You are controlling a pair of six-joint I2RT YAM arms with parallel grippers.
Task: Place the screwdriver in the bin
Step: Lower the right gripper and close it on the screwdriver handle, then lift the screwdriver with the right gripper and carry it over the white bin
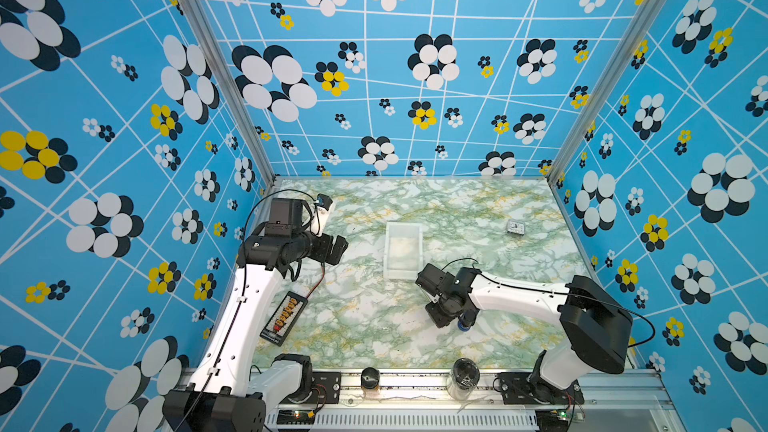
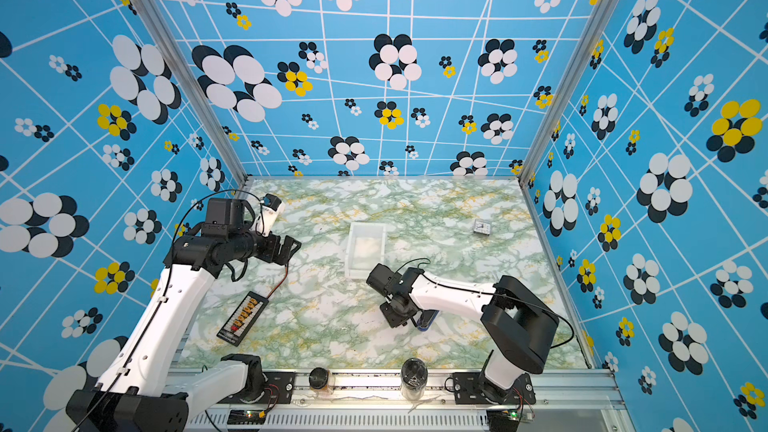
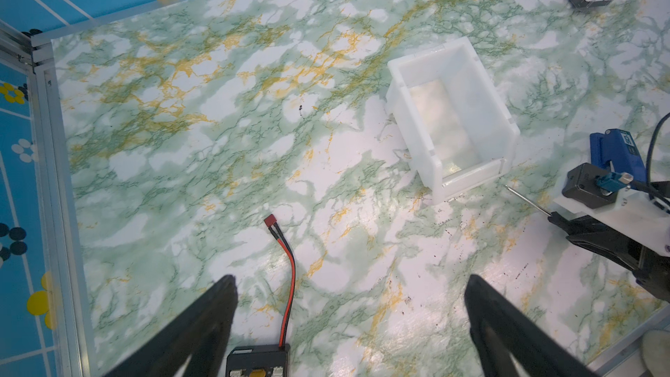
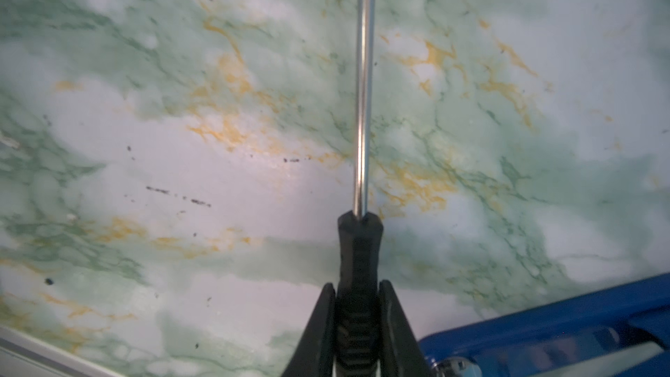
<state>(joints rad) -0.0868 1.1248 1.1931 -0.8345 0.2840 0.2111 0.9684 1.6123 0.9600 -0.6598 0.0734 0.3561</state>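
Note:
My right gripper is shut on the ribbed black handle of the screwdriver. Its thin silver shaft sticks out ahead, low over the marbled table. The left wrist view shows the shaft pointing toward the near corner of the white bin, a short gap away. In both top views the bin stands mid-table, holding nothing, with the right gripper just in front of it. My left gripper hovers open at the left, holding nothing.
A blue-and-black tool lies right beside the right gripper. A black charger board with a red-black wire lies front left. A small clock sits back right. Two dark jars stand on the front rail.

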